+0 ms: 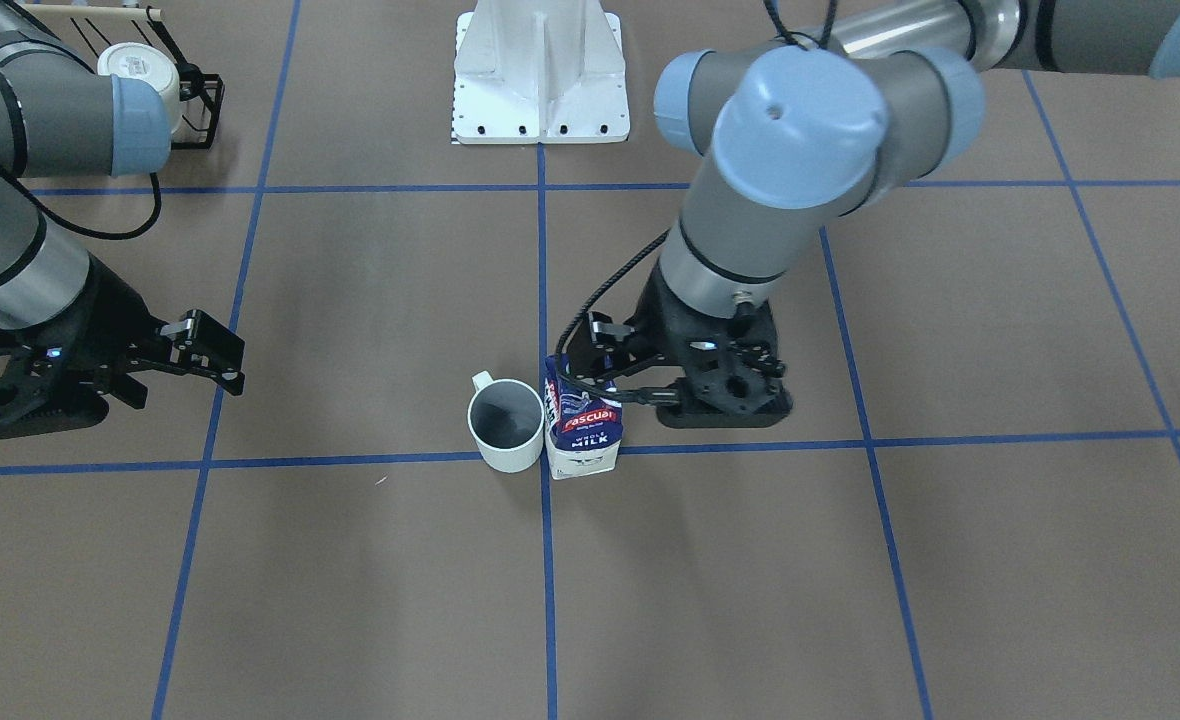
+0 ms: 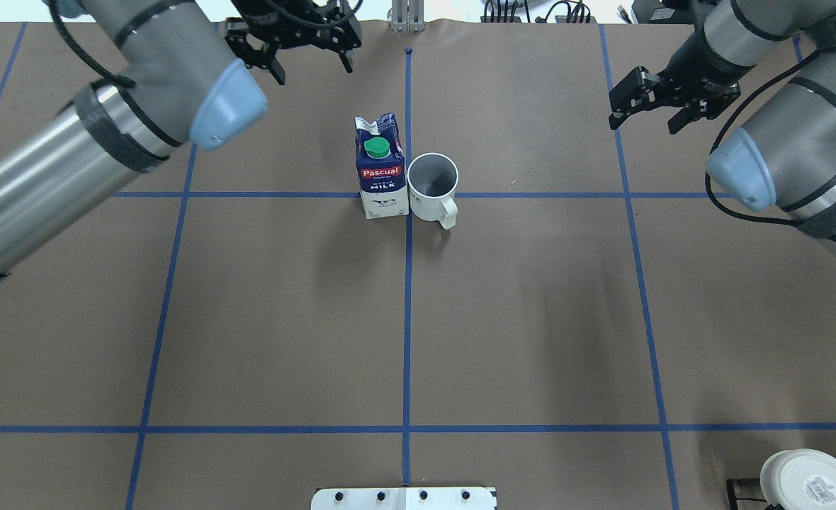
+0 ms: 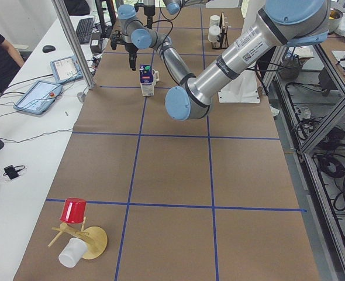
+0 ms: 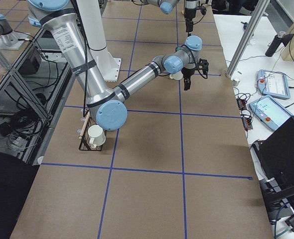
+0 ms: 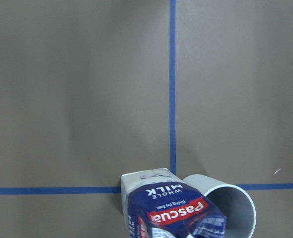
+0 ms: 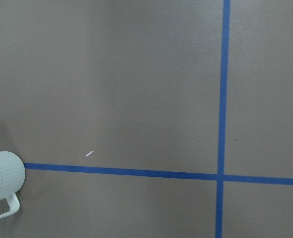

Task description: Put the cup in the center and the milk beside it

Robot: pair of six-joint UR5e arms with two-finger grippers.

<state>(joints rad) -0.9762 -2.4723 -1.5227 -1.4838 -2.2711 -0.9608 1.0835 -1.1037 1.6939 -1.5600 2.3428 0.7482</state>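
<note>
My left end effector (image 2: pixel 313 67) hung open near the milk (image 2: pixel 381 173), which stood just beside the cup (image 2: pixel 432 188) at the center (image 2: pixel 408 228). Placing looked done, so only a careful retreat remained.

I get even, diffuse light from above on the table (image 2: pixel 531 319), with no glare on the brown paper. Shadows are soft and faint: in the overhead view, a dim smear lies on the near side of the milk (image 2: pixel 381 177) and cup (image 2: pixel 432 185). The exterior views are sharp. Both wrist views are softer, and the milk blurs at the left one's bottom edge.
</note>
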